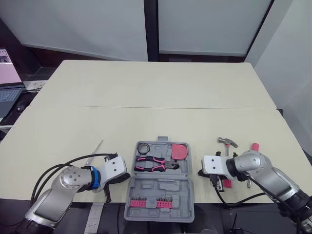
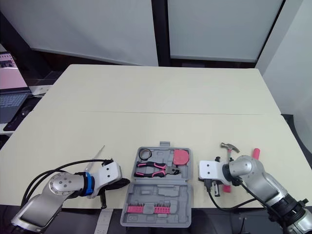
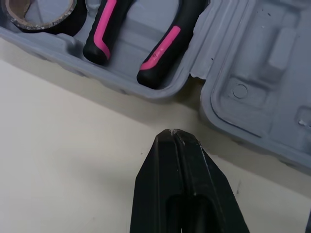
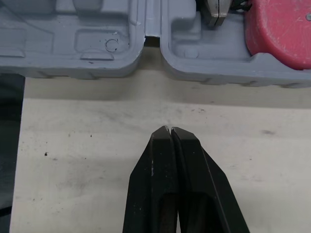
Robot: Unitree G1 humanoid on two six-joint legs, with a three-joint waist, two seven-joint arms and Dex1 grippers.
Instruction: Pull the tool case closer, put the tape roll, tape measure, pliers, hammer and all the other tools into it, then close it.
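Cream tabletop (image 1: 156,87) made of two slabs with a seam across, pale wall panels behind, laptop (image 1: 9,92) off the far left edge. I see the grey tool case (image 1: 161,186) lying open at the near edge, centred between my two arms, its near half partly over the edge. Far half holds the tape roll (image 1: 143,148) in the left corner pocket, the pliers (image 1: 152,164) with pink and black handles in the middle, and the pink tape measure (image 1: 179,151) in the right corner. Near half carries a row of pink bits (image 1: 148,202) along its front.

Outside the case: the hammer (image 1: 227,143) lies on the tabletop to the right, head pointing away from me, its handle running behind my right arm. A pink handle tip (image 1: 254,146) sticks out just beyond that arm; I cannot tell what it belongs to. On the left a thin pale strip (image 1: 97,149) lies near my left arm, too small to name.

Left tool (image 3: 174,132) has its fingers pressed together on nothing, over bare tabletop just beside the case's left wall near the hinge. Right tool (image 4: 169,128) is also pinched together and empty, aimed at the hinge on the case's right side, near it but apart from it
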